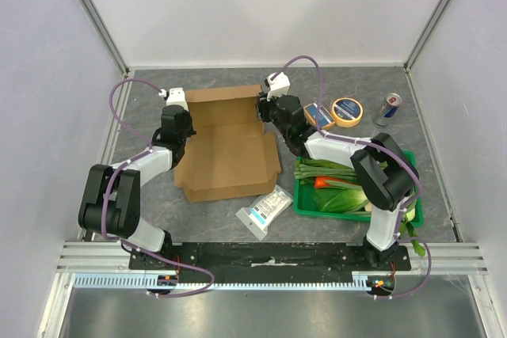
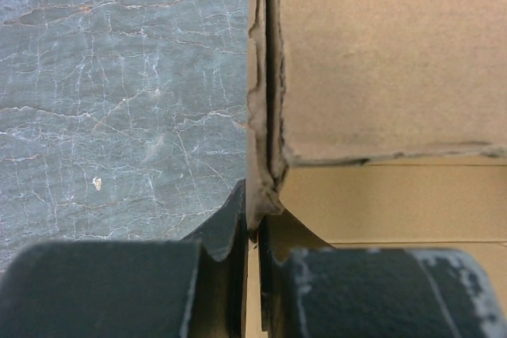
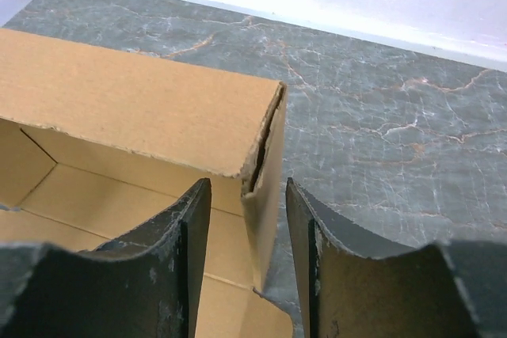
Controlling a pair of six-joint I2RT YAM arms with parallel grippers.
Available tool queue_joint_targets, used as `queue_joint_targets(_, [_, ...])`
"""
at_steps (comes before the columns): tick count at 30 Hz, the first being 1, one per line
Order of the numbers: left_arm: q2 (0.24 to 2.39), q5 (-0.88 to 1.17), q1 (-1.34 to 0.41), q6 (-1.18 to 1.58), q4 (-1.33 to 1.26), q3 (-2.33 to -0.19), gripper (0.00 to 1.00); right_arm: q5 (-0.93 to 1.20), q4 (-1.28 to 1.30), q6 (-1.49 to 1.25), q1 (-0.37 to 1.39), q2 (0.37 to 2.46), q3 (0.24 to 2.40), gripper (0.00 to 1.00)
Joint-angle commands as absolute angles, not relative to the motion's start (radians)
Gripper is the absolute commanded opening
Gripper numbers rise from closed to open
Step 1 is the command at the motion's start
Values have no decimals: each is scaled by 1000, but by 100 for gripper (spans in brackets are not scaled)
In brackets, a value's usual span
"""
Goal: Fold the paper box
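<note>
- Cardboard fills the middle of the top view: the paper box [image 1: 230, 148] lies centre frame on the grey bench [image 1: 158, 187], half formed into a tray. Its back panel is up along the upper edge and a low lip runs along the lower edge. The left pincer [image 1: 184, 116] is at the upper-left corner and the right pincer [image 1: 264, 106] at the upper-right. One arm per side, I'd say, to keep both side walls up while folding. A green crate [image 1: 400, 210] of vegetables sits just right of the box, a white packet [image 1: 265, 210] just below its lower-right corner.
- Left wrist view: the left pincer [image 2: 253, 219] is clamped together on the box wall, bottom centre. Doubled layers of the paper box [image 2: 380, 77] are pinched between the fingers, and the frayed edge runs straight up the frame. Bench [image 2: 119, 77] is on the left, plain brown unprinted board on the right.
- Right wrist view: the right pincer [image 3: 247, 187] has its fingers apart, straddling the upright end of the side wall at the corner. There's a gap on either side, so I read no grip here. The wall of the paper box [image 3: 135, 108] is folded double with a slit between the layers. The box floor shows lower left, the bench [image 3: 380, 116] to the right.
</note>
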State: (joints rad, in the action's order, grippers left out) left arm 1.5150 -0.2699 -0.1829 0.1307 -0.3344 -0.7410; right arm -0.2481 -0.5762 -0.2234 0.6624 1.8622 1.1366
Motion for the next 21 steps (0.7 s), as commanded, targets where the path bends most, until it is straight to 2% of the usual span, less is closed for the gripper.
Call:
queue_joint_targets(1, [1485, -296, -187, 138, -377, -745, 2, -216, -614, -210, 669, 1871, 1184, 50])
queue_joint_targets(3, [1486, -293, -187, 140, -377, -747, 2, -245, -604, -212, 669, 1876, 1187, 50])
queue_joint_targets(6, [1485, -291, -187, 140, -377, -746, 2, -252, -620, -210, 669, 1891, 1192, 43])
queue_joint_targets(9, [1483, -291, -189, 143, -373, -744, 2, -252, -630, -209, 672, 1913, 1210, 23])
queue_joint_targets(10, [1480, -291, -187, 144, -371, -742, 3, -256, -629, -203, 675, 1922, 1218, 7])
queue_joint_targets(12, [1476, -281, -187, 149, -356, -742, 11, -265, -624, -190, 683, 1931, 1226, 1])
queue_joint_targets(13, [1471, -276, -189, 150, -345, -744, 23, -264, -618, -189, 684, 1931, 1229, 4])
queue_joint_targets(14, [1465, -272, -187, 155, -333, -744, 30, -268, -609, -186, 684, 1925, 1229, 10])
queue_joint_targets(15, [1457, -270, -187, 169, -307, -744, 36, -279, -589, -189, 684, 1919, 1226, 19])
queue_joint_targets(16, [1448, -271, -187, 182, -292, -744, 46, -287, -577, -192, 684, 1910, 1221, 33])
queue_joint_targets(18, [1392, -276, -189, 236, -256, -727, 52, -276, -537, -193, 683, 1873, 1207, 42])
queue_joint_targets(19, [1366, -275, -187, 259, -249, -716, 59, -265, -528, -189, 683, 1858, 1197, 50])
queue_joint_targets(21, [1287, -253, -184, 343, -177, -693, 62, -247, -473, -184, 684, 1815, 1177, 58])
